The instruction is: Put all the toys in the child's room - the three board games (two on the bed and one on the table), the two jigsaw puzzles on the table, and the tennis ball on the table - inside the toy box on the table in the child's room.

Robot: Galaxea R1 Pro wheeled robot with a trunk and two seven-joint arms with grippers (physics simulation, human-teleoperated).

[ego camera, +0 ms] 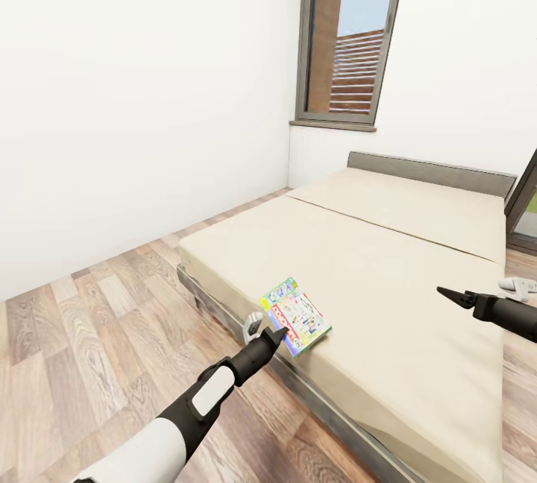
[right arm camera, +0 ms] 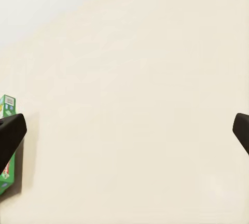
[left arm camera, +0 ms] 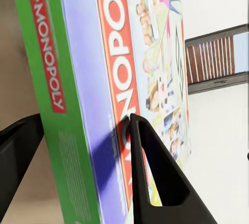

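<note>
Green-edged "MONOPOLY" box (left arm camera: 98, 79) btwn left jaws (left arm camera: 78, 151)

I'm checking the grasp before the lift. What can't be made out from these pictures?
- Head view: whether the left gripper grips the Monopoly box; too small.
- Left wrist view: box's ends; cut off by frame edges.
- Right wrist view: right gripper fingers behind the tips; cut off by side edges.

Bare beige mattress of the bed (ego camera: 418, 259) lies open to the right of and beyond the Monopoly board game (ego camera: 295, 316) at its near left edge. Obstacles: low headboard (ego camera: 432, 172) far, white wall (ego camera: 134, 95) left across a floor strip (ego camera: 112, 319).
</note>
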